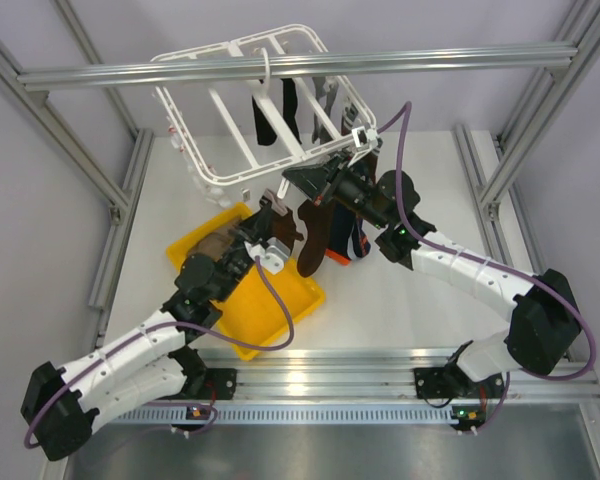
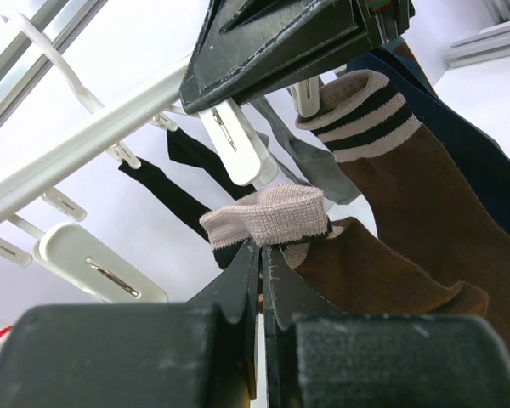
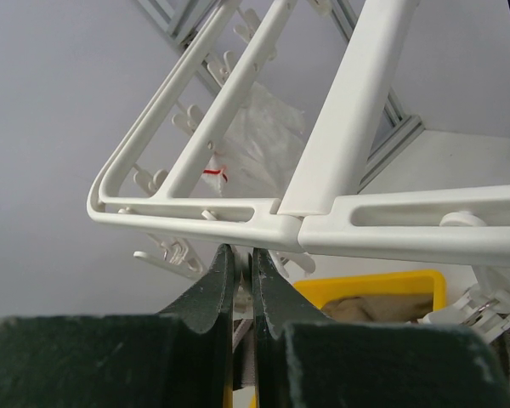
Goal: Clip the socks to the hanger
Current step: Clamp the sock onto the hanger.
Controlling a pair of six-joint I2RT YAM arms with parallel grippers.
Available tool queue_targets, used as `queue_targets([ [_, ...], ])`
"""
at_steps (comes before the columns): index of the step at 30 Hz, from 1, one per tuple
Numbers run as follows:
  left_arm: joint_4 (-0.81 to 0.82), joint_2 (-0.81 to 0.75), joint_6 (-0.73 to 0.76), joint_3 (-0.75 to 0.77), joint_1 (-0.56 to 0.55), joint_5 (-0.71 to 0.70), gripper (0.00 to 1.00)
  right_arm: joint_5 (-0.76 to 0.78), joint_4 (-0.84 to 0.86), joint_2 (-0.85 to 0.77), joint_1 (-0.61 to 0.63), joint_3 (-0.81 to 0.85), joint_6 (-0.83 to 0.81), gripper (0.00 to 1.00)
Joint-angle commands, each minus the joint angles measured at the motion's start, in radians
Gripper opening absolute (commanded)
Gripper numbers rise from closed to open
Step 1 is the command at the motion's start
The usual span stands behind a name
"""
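From above: hanger [image 1: 242, 176] hooked over a metal bar [image 1: 130, 75], tilted, with dark socks [image 1: 270, 120] dangling under its right part. Right gripper [image 1: 318, 183] at the middle of the frame's near rail, left gripper [image 1: 283, 220] just below it. Yellow tray [image 1: 295, 300] underneath, holding at least one tan sock [image 1: 215, 245].

Through the left wrist camera: fingers [image 2: 238, 280] pressed tight on the beige cuff of a brown sock [image 2: 365, 272], right under a white clip [image 2: 238, 149]. Counted as already hung: two black socks [image 2: 183, 178], two grey socks [image 2: 310, 161], one striped-cuff sock [image 2: 365, 119] and one navy sock [image 2: 480, 153]. At least six in all, the navy top hidden. Another in hand, not yet clipped.

Through the right wrist camera: fingers [image 3: 204, 289] narrowed to a slit beneath the frame rail, seemingly pinching that clip, though hard to confirm. Judged past halfway, with the tray not emptied.
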Motion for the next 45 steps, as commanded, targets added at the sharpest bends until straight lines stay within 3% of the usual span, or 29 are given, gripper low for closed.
queue_targets([
  [1,0.123,0.006,0.006,-0.011,-0.005,-0.004,0.00,-0.007,0.051,-0.009,-0.013,0.036,0.008,0.00],
  [45,0.137,0.069,-0.004,0.091,-0.020,0.000,0.00,-0.025,0.056,-0.007,-0.013,0.034,0.017,0.00],
])
